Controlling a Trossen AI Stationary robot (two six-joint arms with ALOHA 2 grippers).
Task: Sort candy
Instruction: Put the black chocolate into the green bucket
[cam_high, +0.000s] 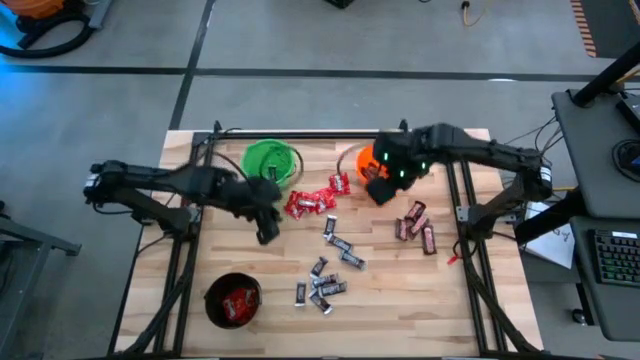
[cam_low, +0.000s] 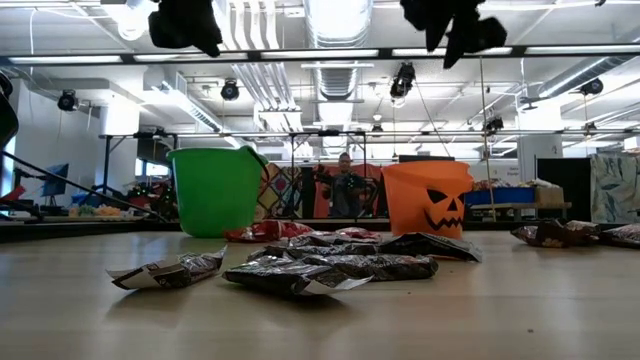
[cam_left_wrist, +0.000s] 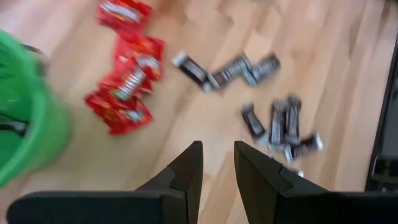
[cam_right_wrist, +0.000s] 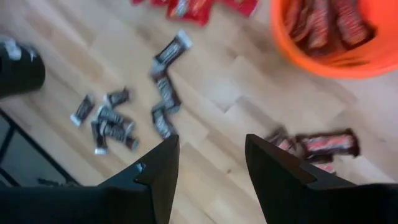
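Bare table (cam_high: 400, 300) lies right of the black-silver bars (cam_high: 325, 285); the green bucket (cam_high: 270, 160) and orange bucket (cam_high: 362, 160) block the far edge.

candy: red packets (cam_high: 310, 204) mid-table | black-silver bars (cam_high: 325, 280) nearer front | brown-red bars (cam_high: 416, 224) right, all flat

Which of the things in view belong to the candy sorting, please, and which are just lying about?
Job:
red packets
black-silver bars
brown-red bars
green bucket
orange bucket
black bucket

Lying about:
keyboard
orange vacuum
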